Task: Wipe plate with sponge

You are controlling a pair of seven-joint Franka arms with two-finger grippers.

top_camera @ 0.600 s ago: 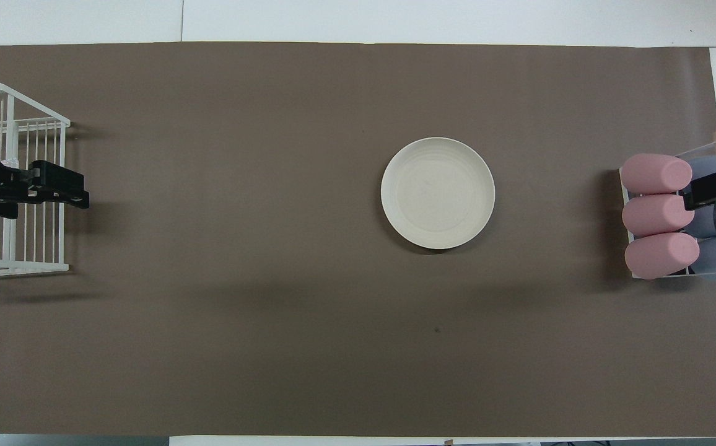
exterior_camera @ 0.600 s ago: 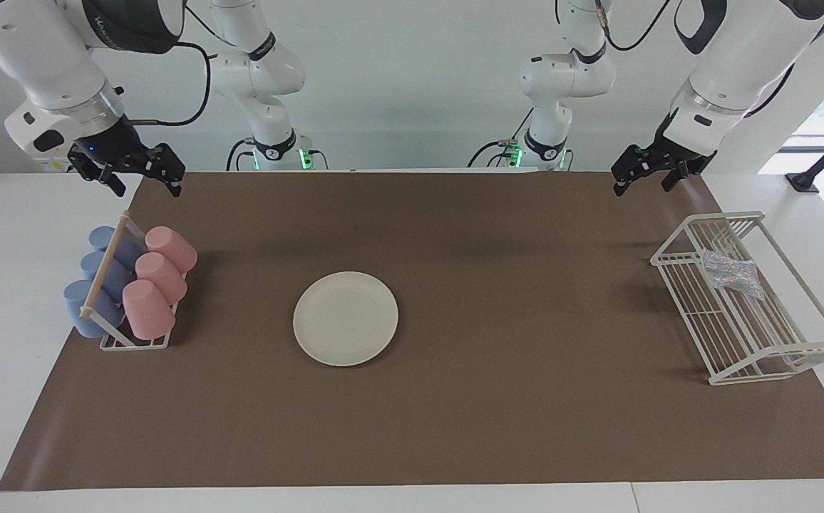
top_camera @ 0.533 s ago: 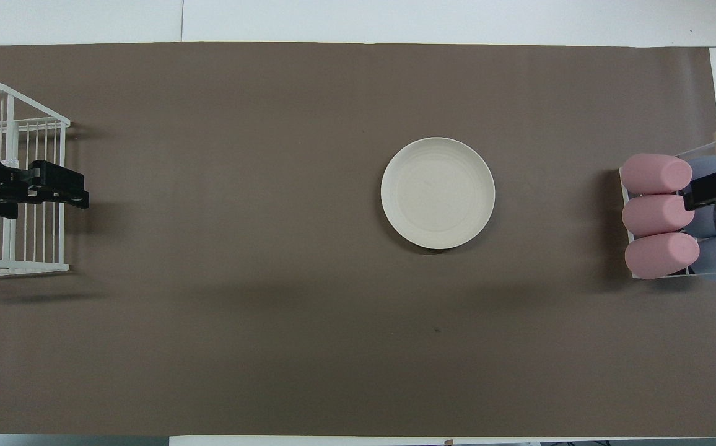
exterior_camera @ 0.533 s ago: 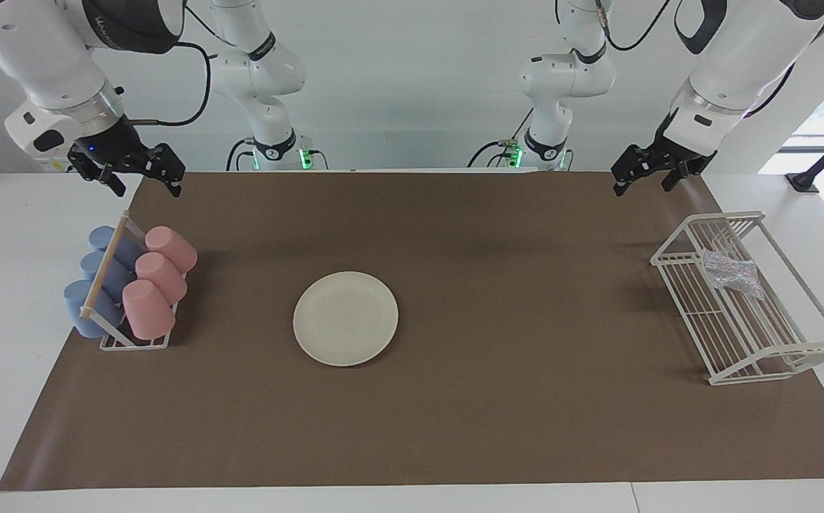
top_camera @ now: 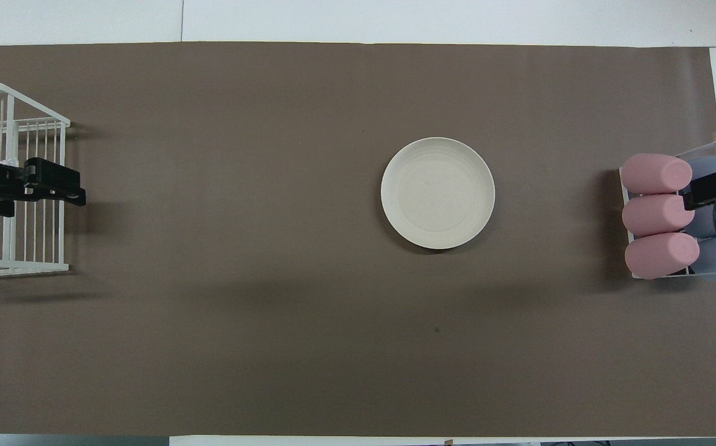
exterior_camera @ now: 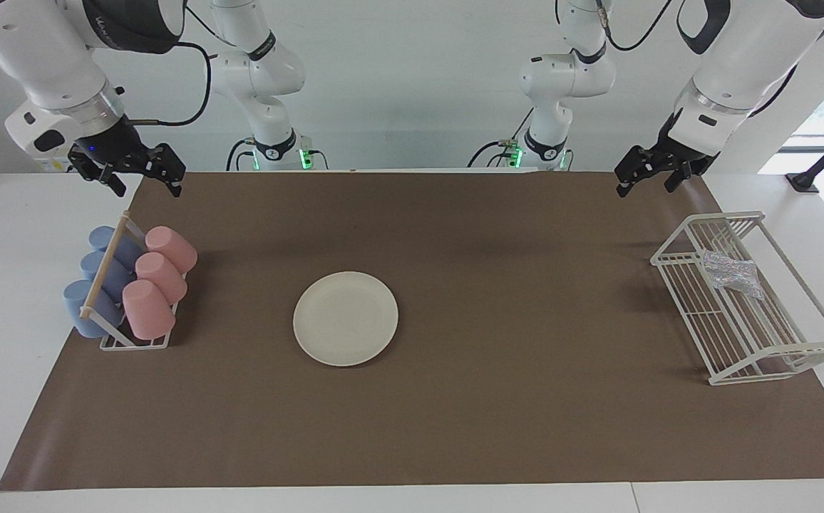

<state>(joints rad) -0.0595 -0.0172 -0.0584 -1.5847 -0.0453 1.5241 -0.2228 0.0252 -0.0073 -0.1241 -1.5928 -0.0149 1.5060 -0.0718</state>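
moved: left gripper (exterior_camera: 644, 179) shifted slightly; right gripper (exterior_camera: 142, 175) same
jaws: both open, empty
sponge (exterior_camera: 733, 274): in rack (exterior_camera: 775, 356), below left jaws
plate (exterior_camera: 346, 318): unwiped
progress: nothing done

Cream plate (exterior_camera: 345, 318), silvery speckled sponge (exterior_camera: 731, 273), brown mat (exterior_camera: 497, 420)

wire basket (exterior_camera: 775, 356), cup rack (exterior_camera: 130, 342), brown mat (exterior_camera: 512, 413)

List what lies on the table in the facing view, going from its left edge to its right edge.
Blue cups → pink cups → plate → wire rack, which holds the sponge.
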